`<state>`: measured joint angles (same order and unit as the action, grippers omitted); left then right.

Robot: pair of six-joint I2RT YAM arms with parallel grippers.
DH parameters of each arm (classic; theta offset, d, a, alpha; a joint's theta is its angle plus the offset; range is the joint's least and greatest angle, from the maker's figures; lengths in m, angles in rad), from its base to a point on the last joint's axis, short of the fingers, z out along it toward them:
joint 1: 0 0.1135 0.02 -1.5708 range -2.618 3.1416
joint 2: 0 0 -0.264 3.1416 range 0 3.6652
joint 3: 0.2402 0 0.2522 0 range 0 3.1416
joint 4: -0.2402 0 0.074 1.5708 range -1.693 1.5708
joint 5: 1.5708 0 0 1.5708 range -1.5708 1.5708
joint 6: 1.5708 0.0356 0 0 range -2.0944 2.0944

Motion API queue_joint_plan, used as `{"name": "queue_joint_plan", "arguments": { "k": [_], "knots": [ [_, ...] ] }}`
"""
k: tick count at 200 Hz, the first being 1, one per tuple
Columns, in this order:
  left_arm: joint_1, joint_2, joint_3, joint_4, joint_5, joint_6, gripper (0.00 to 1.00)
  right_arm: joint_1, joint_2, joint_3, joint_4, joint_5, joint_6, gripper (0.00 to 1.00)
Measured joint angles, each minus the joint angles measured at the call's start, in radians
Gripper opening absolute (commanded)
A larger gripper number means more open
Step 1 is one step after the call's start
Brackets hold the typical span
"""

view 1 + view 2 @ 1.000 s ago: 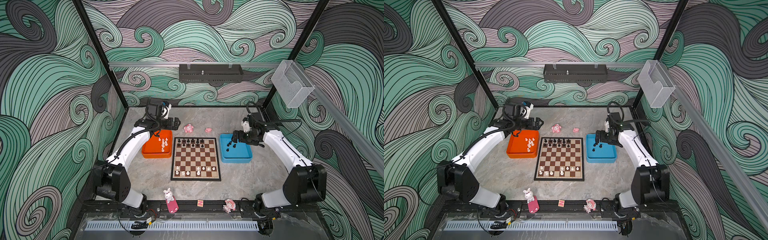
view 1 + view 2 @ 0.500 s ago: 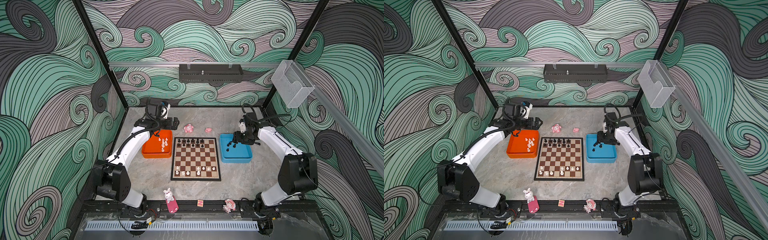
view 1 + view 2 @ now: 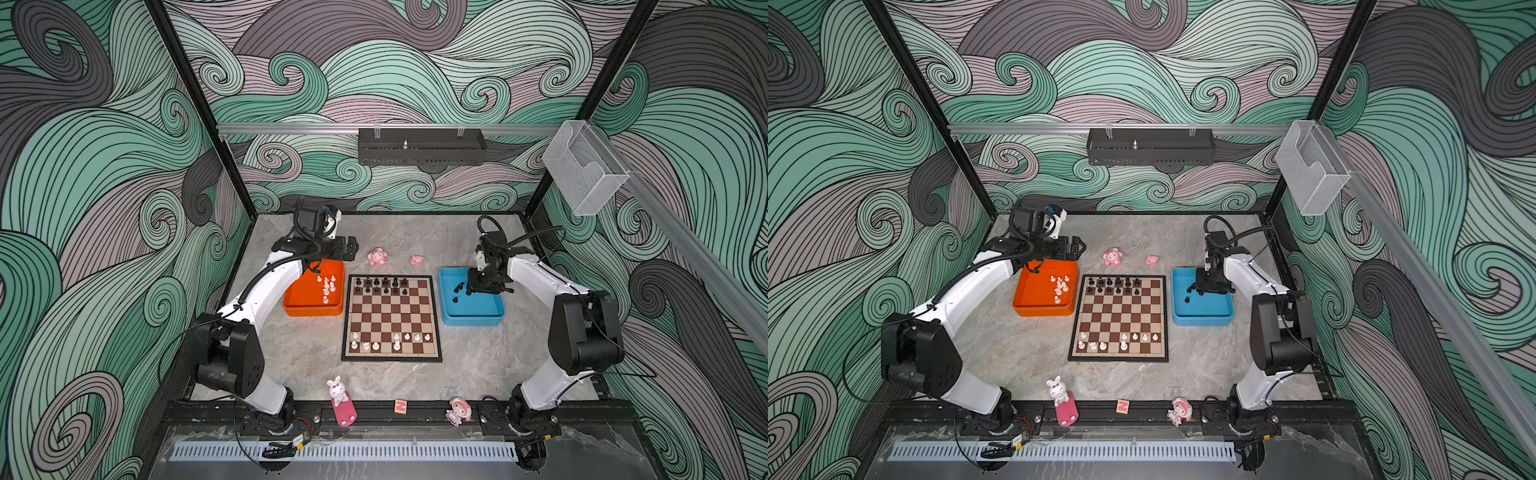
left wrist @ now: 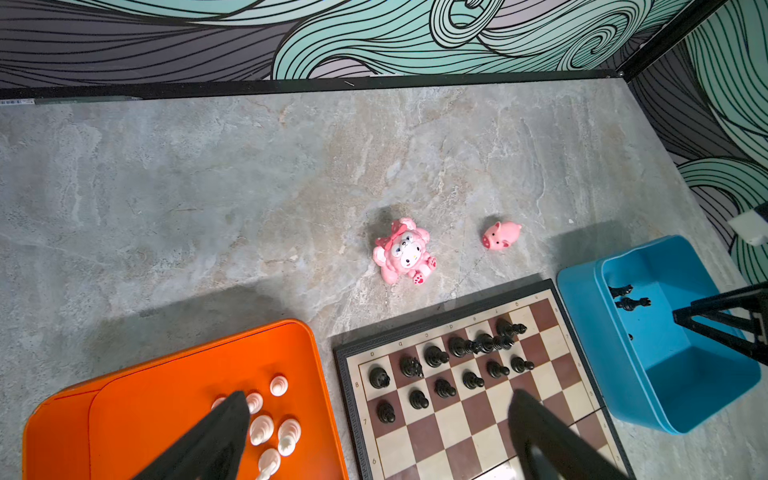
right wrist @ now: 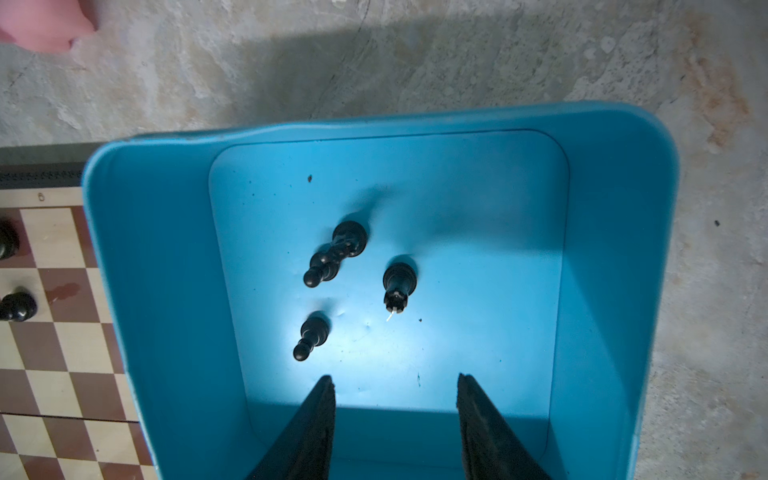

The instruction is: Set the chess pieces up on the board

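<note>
The board [image 3: 390,318] lies mid-table, with black chess pieces [image 3: 382,284] on its two far rows and white ones [image 3: 395,338] on its near rows. More white pieces [image 4: 266,428] sit in an orange tray [image 3: 305,303]. Several black pieces [image 5: 332,257] rest in a blue tray [image 3: 478,311]. My right gripper [image 5: 395,377] hangs inside the blue tray, jaws apart with nothing between them, and the black pieces stand just beyond its fingertips. My left gripper [image 4: 378,397] hovers wide open over the orange tray's far corner and the board's edge, holding nothing.
A pink plush toy [image 3: 377,257] and a pink pig [image 3: 416,260] lie behind the board. A rabbit figure [image 3: 338,390], a small block [image 3: 400,406] and a pink doll [image 3: 459,411] stand at the front rail. A clear box [image 3: 582,170] hangs on the right wall.
The right gripper's jaws have narrowed, and that arm's elbow has swung in while the gripper has come down into the blue tray. The left arm has moved only slightly.
</note>
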<state>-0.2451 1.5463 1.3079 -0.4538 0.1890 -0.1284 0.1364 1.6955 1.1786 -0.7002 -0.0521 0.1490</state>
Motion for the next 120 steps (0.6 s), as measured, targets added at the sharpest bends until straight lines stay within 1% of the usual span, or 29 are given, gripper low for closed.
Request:
{"name": "queue_joint_plan", "arguments": {
  "k": [11, 45, 120],
  "knots": [
    [0.0, 0.005, 0.0, -0.003, -0.003, 0.001, 0.99, 0.0, 0.008, 0.0, 0.007, 0.0, 0.0, 0.48],
    [-0.001, 0.017, 0.0, -0.005, -0.006, 0.002, 0.99, 0.0, 0.021, -0.023, 0.053, 0.001, 0.0, 0.43],
    [-0.002, 0.043, 0.0, -0.01, -0.006, 0.002, 0.99, 0.0, 0.074, -0.026, 0.116, 0.004, -0.001, 0.4]
  ]
}}
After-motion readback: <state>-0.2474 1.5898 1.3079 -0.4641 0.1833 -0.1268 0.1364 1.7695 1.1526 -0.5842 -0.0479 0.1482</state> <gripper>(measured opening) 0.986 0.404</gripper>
